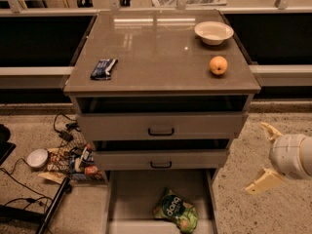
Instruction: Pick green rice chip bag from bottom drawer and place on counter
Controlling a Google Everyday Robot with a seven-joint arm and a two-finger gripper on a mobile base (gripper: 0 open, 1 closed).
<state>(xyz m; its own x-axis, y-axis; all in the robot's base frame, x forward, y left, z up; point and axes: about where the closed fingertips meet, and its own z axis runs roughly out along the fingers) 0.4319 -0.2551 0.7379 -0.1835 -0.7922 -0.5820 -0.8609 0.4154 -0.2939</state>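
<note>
At the right edge of the view, the claw (256,158) is hanging over the speckled floor, level with the 2 handled drawers, its 2 pale fingers spreading wide apart and gripping nothing. It is sitting well apart from the cabinet and higher than the bottom drawer (131,199), which is standing pulled out. The green rice chip bag (176,211) is lying flat on the drawer's floor, toward its right front, tilting slightly, logo facing up.

Judging from this, the reach is the step in hand: nothing is being grasped yet. The next move is calling for the claw to be travelling left and down, past the drawer's right wall, then closing on the crinkly bag from above.

Above, the surface (156,52) is carrying 1 white bowl (213,31) and 1 orange fruit (218,65) on its right side, and 1 dark blue wrapper (103,68) at its left, leaving the middle looking suitable for the bag.
</note>
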